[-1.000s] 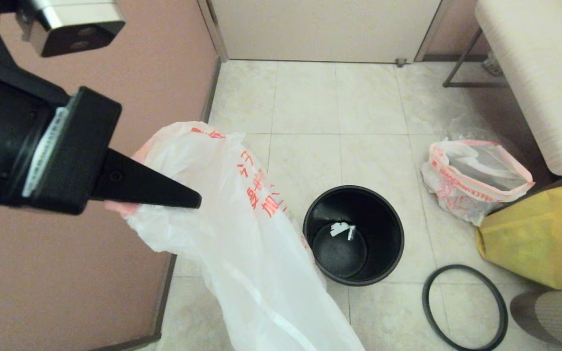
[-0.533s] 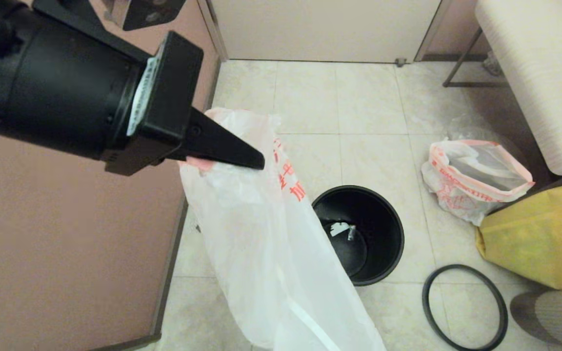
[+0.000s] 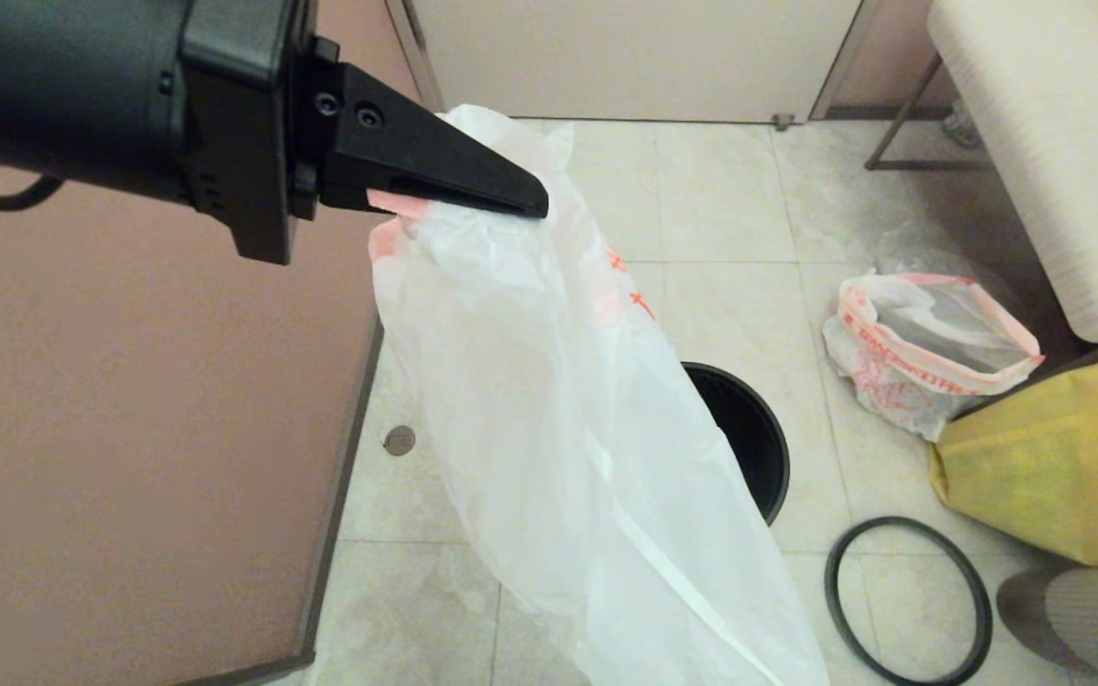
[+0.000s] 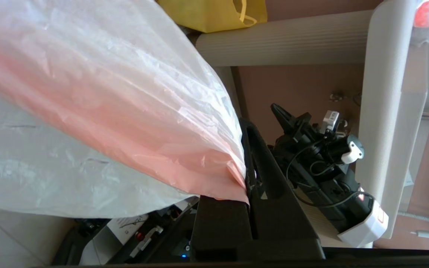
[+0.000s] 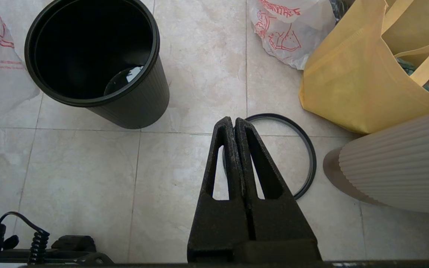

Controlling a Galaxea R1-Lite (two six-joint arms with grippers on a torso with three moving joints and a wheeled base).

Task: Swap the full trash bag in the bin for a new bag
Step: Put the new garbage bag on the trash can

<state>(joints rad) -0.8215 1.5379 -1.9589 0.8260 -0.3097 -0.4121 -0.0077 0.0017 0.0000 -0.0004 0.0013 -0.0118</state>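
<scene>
The left arm is reaching in from the upper left of the head view, its left gripper [image 3: 530, 202] pointing level toward the right with its jaws pinching shut on thin plastic. The right gripper [image 5: 234, 123] is hanging parked above the floor, pointing down, its two fingers pressing together on nothing.

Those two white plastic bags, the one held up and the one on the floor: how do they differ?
The new bag hangs limp from the left end effector; the full trash bag sits on the floor beside the yellow bag. The new bag looks long and flat, the full trash bag bulges. Both are thin white plastic with red-orange print.
</scene>
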